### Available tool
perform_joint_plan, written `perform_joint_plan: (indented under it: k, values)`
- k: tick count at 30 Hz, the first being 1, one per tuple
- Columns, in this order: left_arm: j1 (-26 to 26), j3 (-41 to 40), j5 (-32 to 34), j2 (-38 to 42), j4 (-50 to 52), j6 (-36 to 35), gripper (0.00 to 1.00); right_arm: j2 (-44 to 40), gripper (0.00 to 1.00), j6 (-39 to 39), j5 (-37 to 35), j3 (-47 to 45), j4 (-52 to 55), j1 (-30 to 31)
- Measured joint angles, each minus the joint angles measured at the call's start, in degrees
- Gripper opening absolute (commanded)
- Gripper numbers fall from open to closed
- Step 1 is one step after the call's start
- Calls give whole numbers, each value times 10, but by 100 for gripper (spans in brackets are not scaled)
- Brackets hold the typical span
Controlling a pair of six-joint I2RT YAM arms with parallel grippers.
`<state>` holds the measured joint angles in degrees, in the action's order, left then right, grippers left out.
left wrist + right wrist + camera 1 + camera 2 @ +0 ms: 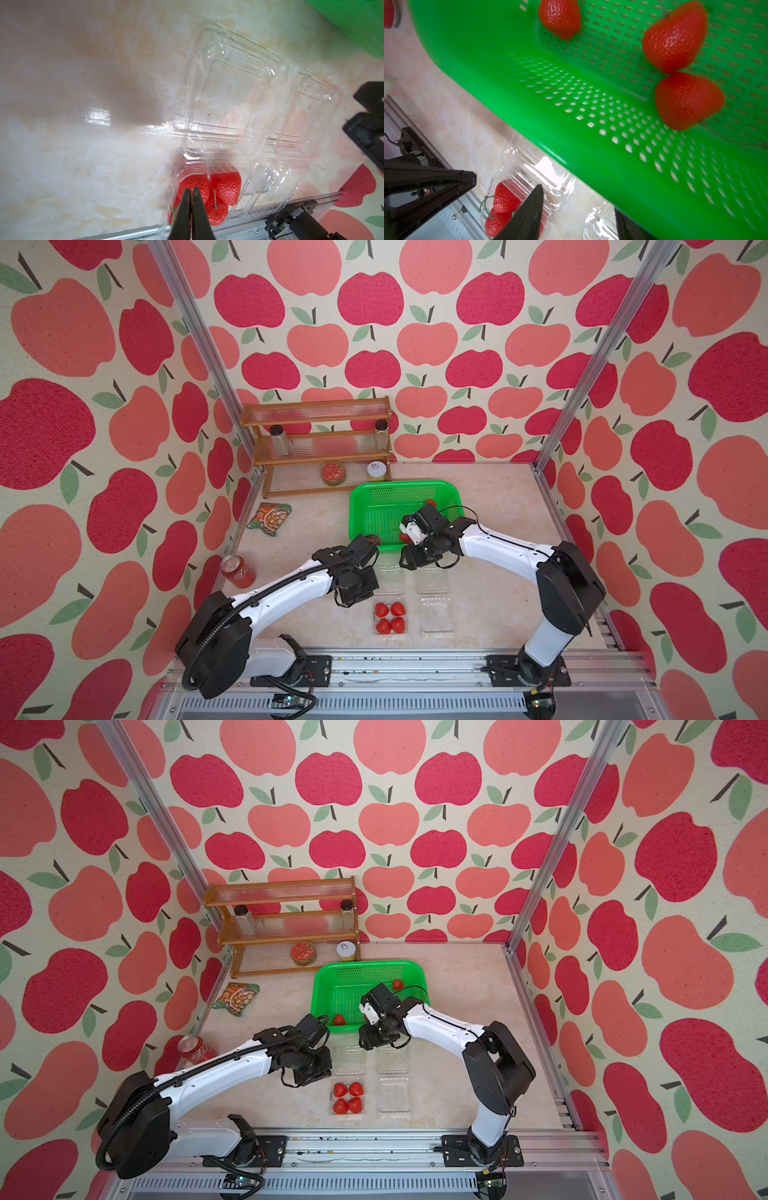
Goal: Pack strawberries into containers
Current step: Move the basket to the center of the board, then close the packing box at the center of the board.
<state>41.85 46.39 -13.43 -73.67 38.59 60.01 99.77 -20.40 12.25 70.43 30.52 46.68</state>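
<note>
The right arm [498, 543] hides some basket [374, 506] strawberries [397, 984]. Four fill one of two open containers [434, 614], lower centre, long axes vertical in frame. Left hand [192, 190] closed, empty; right hand [577, 199] half open, empty.

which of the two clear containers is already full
The container on the left arm's side: its tray holds four strawberries, with the lid folded open. The other container beside it, on the right arm's side, is empty.
</note>
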Motion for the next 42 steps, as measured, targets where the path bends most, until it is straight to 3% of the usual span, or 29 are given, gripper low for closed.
perform_joint_plan:
  k: [7, 13, 22, 26, 30, 32, 42]
  values:
    - [17, 5, 4, 40, 22, 0, 0, 43, 56, 27, 14, 69, 4, -6]
    - [23, -7, 11, 56, 25, 5, 0, 45, 56, 34, 32, 73, 6, -6]
    - [-23, -18, 25, 38, -12, 0, 2, -64, 54, -8, 95, -56, -12, 3]
    - [-43, -18, 25, -3, -40, -14, 7, -68, 53, -27, 117, -83, -30, 13]
    - [-58, -17, 23, -42, -61, -33, 25, -67, 54, -44, 132, -107, -52, 14]
    - [-62, -17, 22, -54, -70, -40, 29, -64, 54, -50, 137, -114, -61, 14]
    - [-76, -17, 9, -88, -130, -57, 34, -23, 55, -71, 163, -135, -114, -10]
